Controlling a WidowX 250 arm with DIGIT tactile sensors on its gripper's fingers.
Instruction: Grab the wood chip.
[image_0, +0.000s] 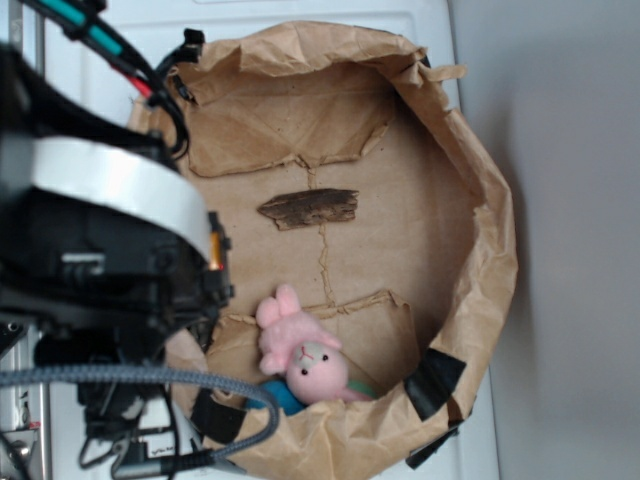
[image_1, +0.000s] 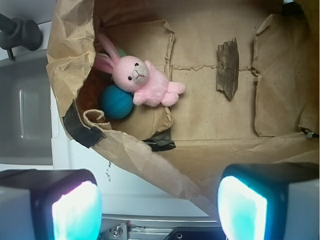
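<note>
Brown and flat, the wood chip (image_1: 228, 67) lies free on the paper bag's floor (image_1: 200, 110), at one o'clock from my gripper (image_1: 160, 207). My jaws stand wide apart, holding nothing, above the bag's near wall. Pink bunny (image_1: 142, 80) sits clear, at eleven.

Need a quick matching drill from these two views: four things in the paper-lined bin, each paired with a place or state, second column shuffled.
Column 1
1. flat dark brown bark-like wood chip
2. pink plush bunny toy
3. teal yarn-textured ball
4. gripper

Column 2
A. tucked against the crumpled paper wall, partly under the plush
B. open, empty, outside the paper rim
C. lying alone on the bin's flat middle floor
D. lying on a paper flap, ears toward the wall

Pairs: 1-C, 2-D, 3-A, 4-B
</note>
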